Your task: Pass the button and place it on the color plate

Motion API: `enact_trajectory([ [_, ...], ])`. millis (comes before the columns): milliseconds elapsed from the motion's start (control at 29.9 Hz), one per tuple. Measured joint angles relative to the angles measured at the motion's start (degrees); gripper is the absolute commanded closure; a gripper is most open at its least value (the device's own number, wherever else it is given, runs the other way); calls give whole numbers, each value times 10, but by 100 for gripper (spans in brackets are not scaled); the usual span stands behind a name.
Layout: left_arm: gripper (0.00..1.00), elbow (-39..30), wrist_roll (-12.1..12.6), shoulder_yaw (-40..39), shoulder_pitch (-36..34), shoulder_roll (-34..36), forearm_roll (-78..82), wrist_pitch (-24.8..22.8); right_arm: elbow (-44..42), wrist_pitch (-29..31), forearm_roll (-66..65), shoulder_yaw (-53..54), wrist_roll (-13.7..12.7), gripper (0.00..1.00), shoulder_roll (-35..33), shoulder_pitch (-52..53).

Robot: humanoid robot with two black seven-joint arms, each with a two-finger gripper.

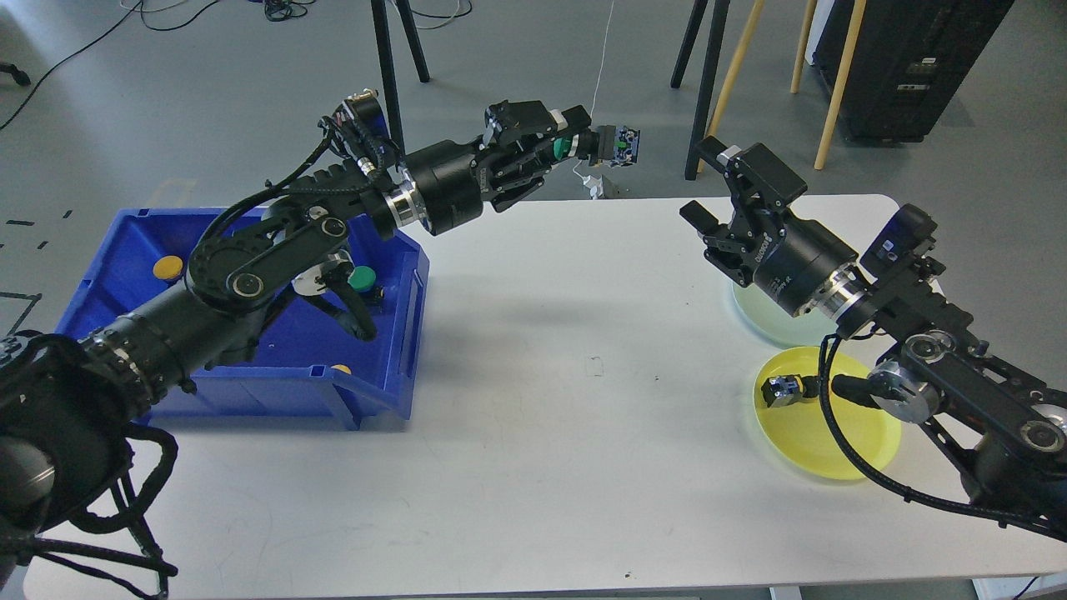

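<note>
Your right arm covers much of the pale green plate (754, 321) and the right side of the yellow plate (800, 437), so only part of each rim shows. On the yellow plate, a button unit (782, 389) lies on its side near the left rim; its cap end is hidden behind the arm's cable. Your left arm crosses the blue bin (250, 367) and partly screens a green-capped button (363, 279) inside it; a yellow cap (168, 267) shows at the bin's far left, and another yellow piece (340, 368) is barely visible at the front wall. The left gripper (567, 143) is raised beyond the far table edge and clamps a green button (602, 147), whose contact block points toward your right. The right gripper (715, 187) is lifted above the table (542, 433) with its fingers spread and nothing between them, well apart from the held button. The table's centre and front are unobstructed between the bin and the plates.
</note>
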Motion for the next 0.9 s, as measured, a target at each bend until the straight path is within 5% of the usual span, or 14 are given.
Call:
enact_trajectory([
  [534,92,4,0,0,0,-2,0,0,-96,-25,1,-52,10,4,101,92],
  [735,92,5,0,-1,0,-2,0,0,-107,-38,0,-53,11,29,116,95],
  [902,92,5,0,-1,0,-2,0,0,-107,-42,0,-53,11,35,117,95],
])
